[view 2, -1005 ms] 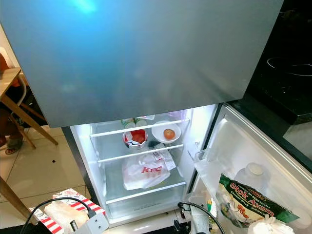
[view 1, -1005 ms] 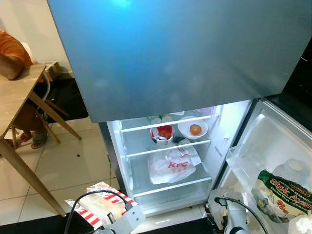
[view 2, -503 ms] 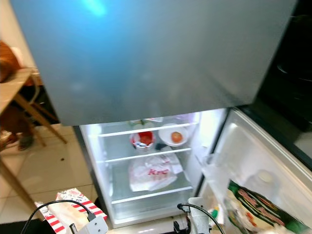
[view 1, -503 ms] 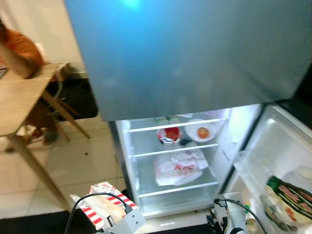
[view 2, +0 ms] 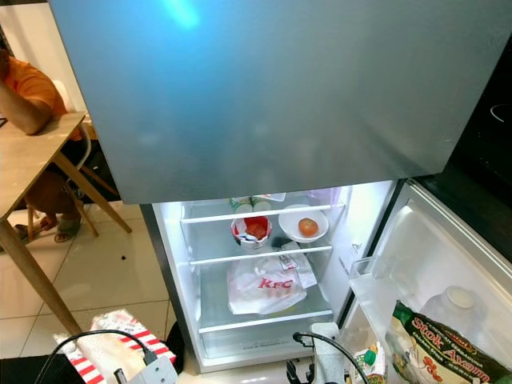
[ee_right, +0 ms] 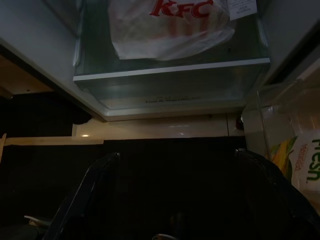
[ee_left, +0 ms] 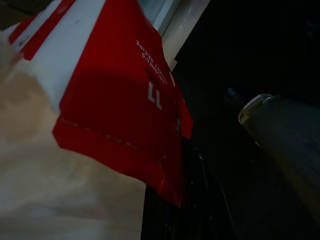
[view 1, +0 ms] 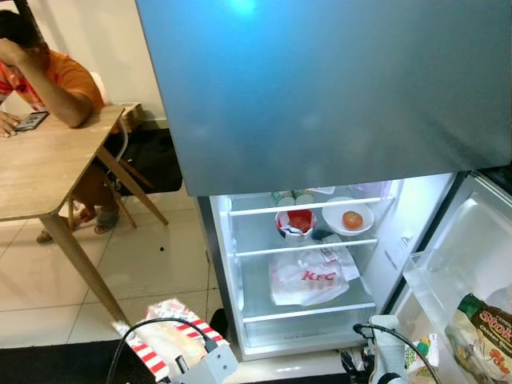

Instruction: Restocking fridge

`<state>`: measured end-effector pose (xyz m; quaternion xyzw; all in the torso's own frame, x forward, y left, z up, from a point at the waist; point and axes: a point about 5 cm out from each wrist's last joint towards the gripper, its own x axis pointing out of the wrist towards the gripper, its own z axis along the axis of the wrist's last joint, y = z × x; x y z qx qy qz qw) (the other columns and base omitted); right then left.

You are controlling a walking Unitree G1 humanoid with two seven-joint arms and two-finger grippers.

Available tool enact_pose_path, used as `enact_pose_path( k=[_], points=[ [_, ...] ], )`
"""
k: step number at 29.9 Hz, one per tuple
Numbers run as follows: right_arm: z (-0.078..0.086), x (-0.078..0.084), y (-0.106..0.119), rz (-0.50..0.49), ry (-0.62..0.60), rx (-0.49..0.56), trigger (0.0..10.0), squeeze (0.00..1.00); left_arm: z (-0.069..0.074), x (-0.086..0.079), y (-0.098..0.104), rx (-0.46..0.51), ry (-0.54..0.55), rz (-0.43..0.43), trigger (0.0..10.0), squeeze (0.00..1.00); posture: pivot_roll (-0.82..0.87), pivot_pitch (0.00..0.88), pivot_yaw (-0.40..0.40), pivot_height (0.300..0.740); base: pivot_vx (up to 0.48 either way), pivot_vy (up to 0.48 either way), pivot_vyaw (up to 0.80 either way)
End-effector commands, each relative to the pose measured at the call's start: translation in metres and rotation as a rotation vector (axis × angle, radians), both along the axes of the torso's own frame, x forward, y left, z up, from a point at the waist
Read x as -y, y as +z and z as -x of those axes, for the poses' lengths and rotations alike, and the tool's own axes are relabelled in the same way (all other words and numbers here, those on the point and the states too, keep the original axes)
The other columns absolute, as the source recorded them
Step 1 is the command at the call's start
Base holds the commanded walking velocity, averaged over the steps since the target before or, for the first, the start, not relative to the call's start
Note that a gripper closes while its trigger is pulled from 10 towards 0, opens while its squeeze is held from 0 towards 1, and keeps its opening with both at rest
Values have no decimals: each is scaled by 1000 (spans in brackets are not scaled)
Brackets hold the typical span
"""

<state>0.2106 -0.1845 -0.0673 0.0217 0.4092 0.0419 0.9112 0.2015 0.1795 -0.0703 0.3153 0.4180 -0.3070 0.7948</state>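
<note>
Fridge (view 1: 308, 276) stands open ahead. Left claw (ee_left: 165, 165) grips a red-and-white food box (view 1: 164, 336), low by the floor. Right claw (ee_right: 175, 200) hangs spread wide, holding nothing. The box could bump a shelf (view 1: 304, 244) edge and spill, since the KFC bag (view 1: 308, 276) fills the middle.

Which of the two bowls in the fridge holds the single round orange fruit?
The white bowl, on the right of the upper shelf nearest the open door. The bowl beside it holds something red instead.
</note>
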Motion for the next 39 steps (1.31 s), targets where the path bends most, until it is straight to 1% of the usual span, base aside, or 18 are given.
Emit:
enact_pose_path(
  k=[1,19,39],
  points=[
    [4,-1,-2,-12,-19,-15,10000,0,2,-4,-1,-9,-11,-18,10000,0,-11,0,17,740,0,0,0],
    [6,-1,-4,-27,-37,-18,10000,0,4,-4,-2,-16,-17,-19,10000,0,-16,0,21,740,0,0,0],
    [4,-1,-3,-31,-35,-17,10000,0,5,-5,-3,-16,0,-22,10000,0,-17,1,16,740,-314,0,0]
  ],
)
